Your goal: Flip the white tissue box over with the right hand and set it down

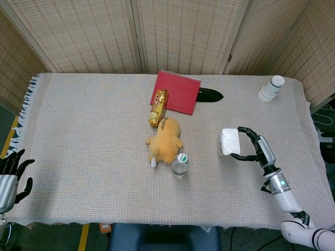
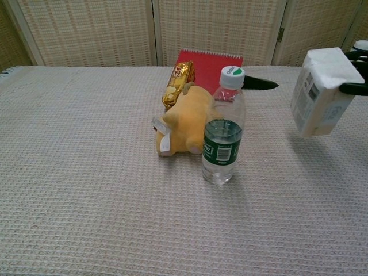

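1. My right robot hand (image 1: 256,149) has its fingers wrapped around the white tissue box (image 1: 230,141), holding it tilted in the air above the desk (image 1: 94,130).
2. The box looks light and a bit squashy, so I think a gentle hold on its long sides is best.
3. The chest view shows printed labels on the box's side; the head view hides them.
4. My left robot hand (image 1: 9,172), far off at the desk's edge, holds nothing, fingers apart.
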Robot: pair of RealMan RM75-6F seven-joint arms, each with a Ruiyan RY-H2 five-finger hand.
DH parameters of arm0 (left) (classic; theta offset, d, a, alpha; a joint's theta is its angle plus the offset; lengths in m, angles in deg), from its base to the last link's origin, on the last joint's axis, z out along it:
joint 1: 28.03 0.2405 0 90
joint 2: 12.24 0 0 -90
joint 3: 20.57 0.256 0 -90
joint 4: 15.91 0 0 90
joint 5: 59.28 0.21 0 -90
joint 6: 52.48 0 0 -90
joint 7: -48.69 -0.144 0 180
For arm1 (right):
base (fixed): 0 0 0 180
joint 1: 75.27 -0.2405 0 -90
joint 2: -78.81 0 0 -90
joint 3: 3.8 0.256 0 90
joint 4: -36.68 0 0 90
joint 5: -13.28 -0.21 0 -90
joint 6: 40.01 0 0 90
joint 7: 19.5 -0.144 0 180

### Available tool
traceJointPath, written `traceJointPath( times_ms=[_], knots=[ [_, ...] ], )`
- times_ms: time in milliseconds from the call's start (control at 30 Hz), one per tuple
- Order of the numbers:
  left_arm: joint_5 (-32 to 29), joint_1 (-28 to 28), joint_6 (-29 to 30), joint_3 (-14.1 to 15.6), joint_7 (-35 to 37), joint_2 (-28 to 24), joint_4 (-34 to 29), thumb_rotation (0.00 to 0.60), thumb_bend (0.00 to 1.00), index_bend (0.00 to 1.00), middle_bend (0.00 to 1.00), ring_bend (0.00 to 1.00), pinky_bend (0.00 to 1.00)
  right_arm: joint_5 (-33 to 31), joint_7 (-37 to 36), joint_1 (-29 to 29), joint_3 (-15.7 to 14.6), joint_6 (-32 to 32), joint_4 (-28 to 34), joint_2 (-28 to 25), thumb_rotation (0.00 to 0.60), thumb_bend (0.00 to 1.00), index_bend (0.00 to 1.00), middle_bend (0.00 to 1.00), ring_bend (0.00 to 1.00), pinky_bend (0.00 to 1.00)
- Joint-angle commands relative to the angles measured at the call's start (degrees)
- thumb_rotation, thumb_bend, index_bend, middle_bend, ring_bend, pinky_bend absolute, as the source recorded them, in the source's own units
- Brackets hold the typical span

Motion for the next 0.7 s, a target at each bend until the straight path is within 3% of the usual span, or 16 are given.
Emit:
traceJointPath(
  times_ms=[33,433,700],
  knots=[
    [-0.06,-0.04,-0.14,0.02,-0.01,0.0,0.05,0.6,0.51,0.25,0.0,0.0,0.11,2.65,-5.02,0.79,-1.38,-1.19,-6.67,3.82,0.6,0.0,0.5,0.5,0.33,0.0],
    [-0.44,-0.19,-0.68,0.0,0.03,0.0,0.27,0.6,0.51,0.25,0.0,0.0,0.11,1.39,-10.7,-0.38,-1.28,0.07,-14.07,9.28,0.6,0.0,0.5,0.5,0.34,0.0],
    [-0.54,-0.25,-0.92,0.04,0.06,-0.04,0.3,0.6,0.51,0.25,0.0,0.0,0.11,-0.94,-8.22,-0.66,-0.35,2.09,-14.32,10.26,0.6,0.0,0.5,0.51,0.34,0.0]
  ],
)
